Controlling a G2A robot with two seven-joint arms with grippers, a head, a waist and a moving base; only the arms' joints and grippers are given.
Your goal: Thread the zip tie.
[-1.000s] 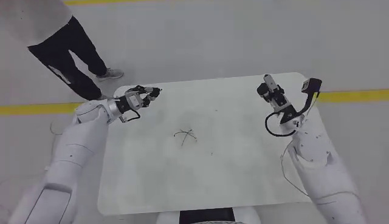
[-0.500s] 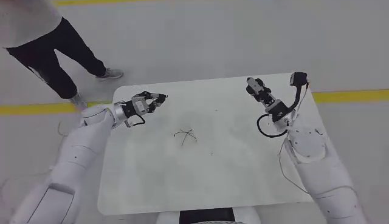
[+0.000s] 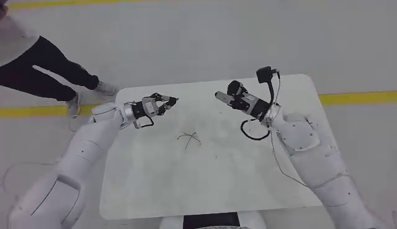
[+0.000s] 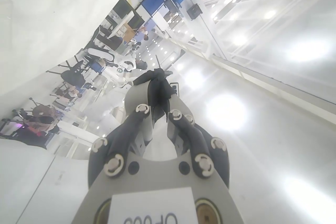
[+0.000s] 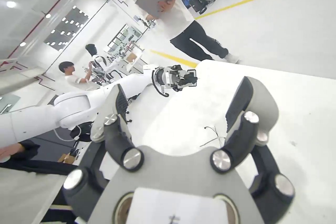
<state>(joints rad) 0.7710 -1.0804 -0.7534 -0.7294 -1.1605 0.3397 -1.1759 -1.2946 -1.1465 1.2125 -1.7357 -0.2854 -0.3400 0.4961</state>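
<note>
My left gripper (image 3: 170, 100) hovers over the back left part of the white table (image 3: 155, 192), shut on a thin black zip tie (image 4: 158, 62) whose end pokes out past the fingertips. The same gripper (image 5: 193, 79) is seen in the right wrist view, pointing toward the right one. My right gripper (image 3: 221, 96) is open and holds nothing, a short way from the left one, over the back middle of the table; its own view shows it (image 5: 182, 88) spread wide. A few loose black zip ties (image 3: 189, 138) (image 5: 214, 133) lie crossed on the table below and between the two grippers.
A tiny dark speck (image 3: 216, 157) lies on the table in front of the loose ties. The table's rounded back corners and edges are close behind both grippers. The front half of the tabletop is bare.
My right arm has swung from the back right corner toward the table's middle, now facing the left gripper. The left gripper has shifted a little to the right, still shut.
</note>
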